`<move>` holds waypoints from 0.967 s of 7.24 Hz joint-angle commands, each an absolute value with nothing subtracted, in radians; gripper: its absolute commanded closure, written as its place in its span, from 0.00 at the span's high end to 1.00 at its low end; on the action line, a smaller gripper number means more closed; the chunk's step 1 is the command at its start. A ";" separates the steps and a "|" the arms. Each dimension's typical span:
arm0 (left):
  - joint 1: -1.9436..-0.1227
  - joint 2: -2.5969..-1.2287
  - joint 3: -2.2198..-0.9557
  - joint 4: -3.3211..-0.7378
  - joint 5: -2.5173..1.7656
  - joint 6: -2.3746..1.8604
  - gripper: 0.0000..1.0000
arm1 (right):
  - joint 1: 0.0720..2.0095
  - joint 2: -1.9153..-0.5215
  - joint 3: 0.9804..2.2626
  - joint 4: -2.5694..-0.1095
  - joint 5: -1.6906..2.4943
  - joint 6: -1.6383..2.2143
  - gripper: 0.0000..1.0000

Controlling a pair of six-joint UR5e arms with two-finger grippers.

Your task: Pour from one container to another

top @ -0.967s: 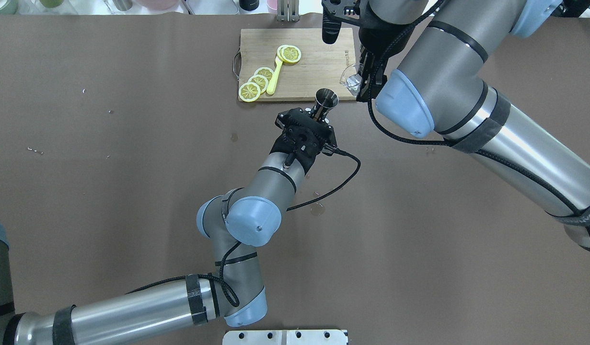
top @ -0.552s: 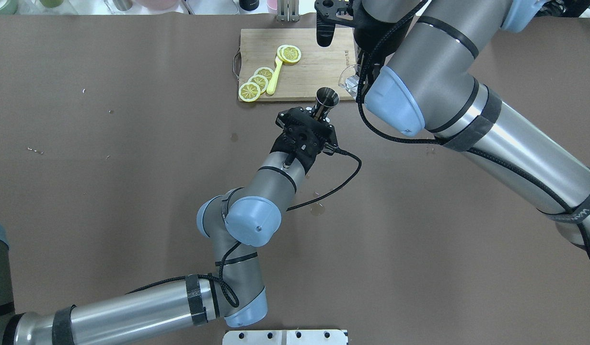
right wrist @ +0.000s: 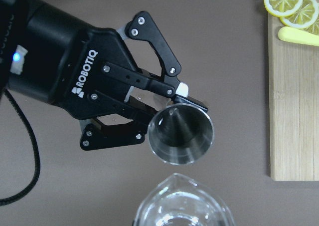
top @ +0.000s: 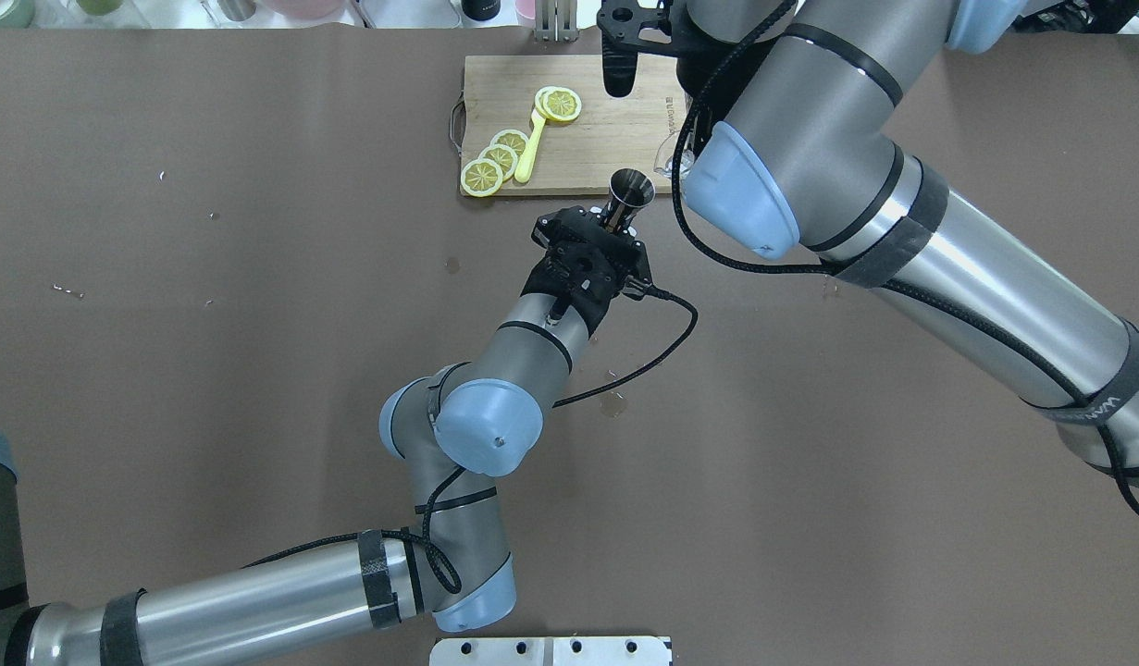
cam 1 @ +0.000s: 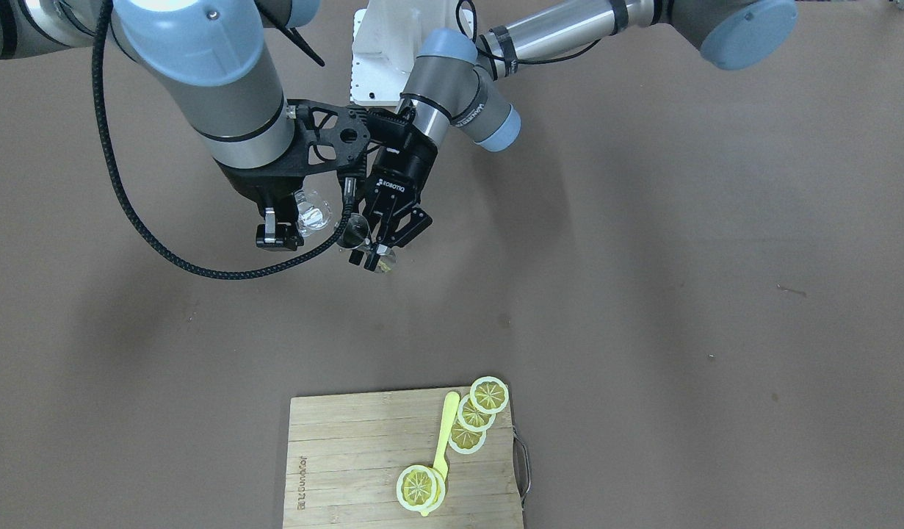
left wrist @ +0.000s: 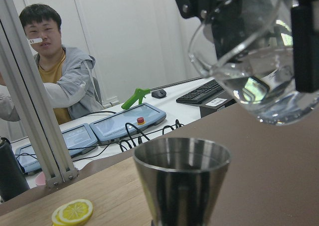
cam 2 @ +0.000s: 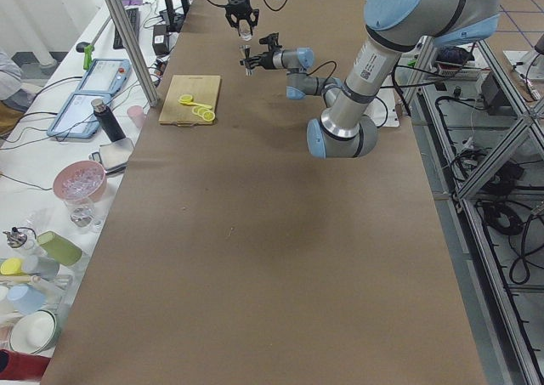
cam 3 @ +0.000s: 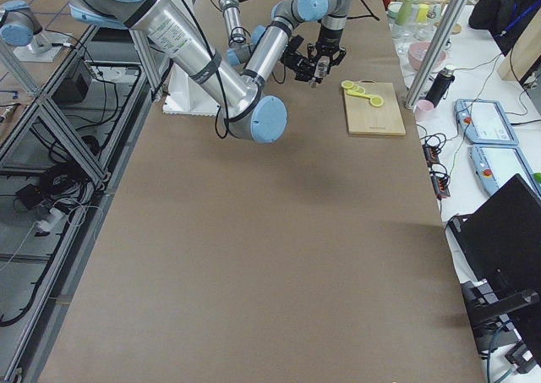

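Note:
My left gripper [top: 617, 218] is shut on the stem of a steel jigger [top: 631, 189], holding it upright above the table just off the cutting board's near corner. In the right wrist view the jigger [right wrist: 180, 134] shows an open, dark mouth between the left gripper's fingers [right wrist: 149, 84]. My right gripper [cam 1: 288, 220] is shut on a clear glass cup [cam 1: 312, 211] with clear liquid in it. In the left wrist view the glass cup [left wrist: 249, 51] hangs tilted above and to the right of the jigger [left wrist: 182, 181], its lip close to the rim.
A wooden cutting board [top: 606, 148] with lemon slices [top: 560, 104] and a yellow spoon [top: 530, 148] lies at the far edge. Cups and bottles line the far table edge. A seated person [left wrist: 55, 81] is beyond the table.
The right arm has swung left in the overhead view, but the glass cup has barely moved. The left arm and jigger have held still.

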State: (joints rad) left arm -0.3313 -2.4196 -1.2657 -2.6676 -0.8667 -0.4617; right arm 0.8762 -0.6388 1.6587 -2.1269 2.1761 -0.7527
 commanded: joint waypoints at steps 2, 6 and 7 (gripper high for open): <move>-0.331 -2.419 -1.266 -2.668 -0.867 -0.460 0.00 | 0.873 -0.560 1.557 -2.163 2.151 -0.810 0.00; -0.331 -2.419 -1.266 -2.666 -0.867 -0.460 0.00 | 0.858 -0.523 1.513 -2.218 2.103 -0.860 0.00; -0.331 -2.419 -1.266 -2.666 -0.865 -0.460 0.00 | 0.856 -0.520 1.513 -2.236 2.094 -0.879 0.00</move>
